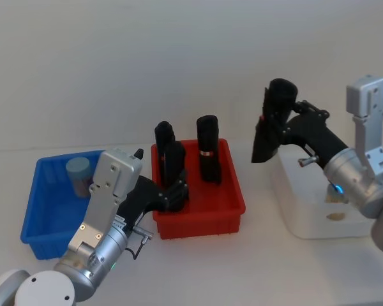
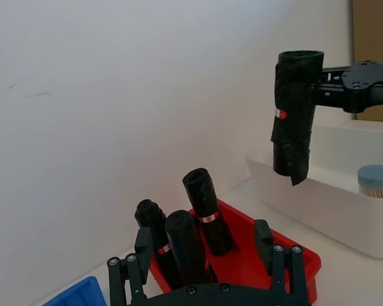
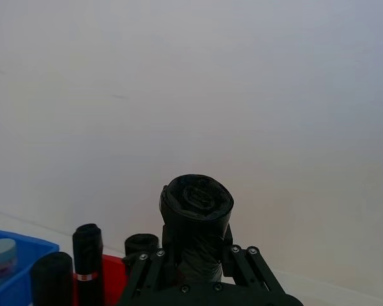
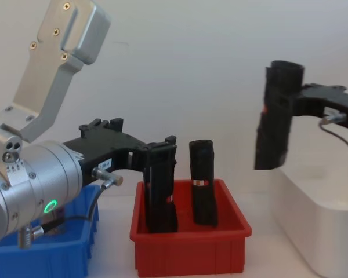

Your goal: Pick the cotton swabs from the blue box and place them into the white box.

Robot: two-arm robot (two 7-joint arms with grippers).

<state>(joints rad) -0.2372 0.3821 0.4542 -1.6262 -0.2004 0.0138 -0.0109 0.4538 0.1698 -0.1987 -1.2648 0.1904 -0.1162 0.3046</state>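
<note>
**Setting: robot test bench / lab**

Bare white tabletop (image 1: 198, 268) against a plain white wall (image 1: 147, 64), no household clutter or decor. Props are staged in a row of plastic bins: blue bin (image 1: 41, 220), red bin (image 1: 233, 204), white bin (image 1: 293, 210). The contents are sorted by type, with black rolls (image 1: 207, 148) standing in the red one. A brown panel (image 2: 373, 32) shows at the wall's edge in the left wrist view.

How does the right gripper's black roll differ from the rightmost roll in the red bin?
The held roll hangs in the right gripper above the white box, flap trailing; the rightmost roll stands free in the red bin, tightly wound. Both are black, red-banded.
</note>
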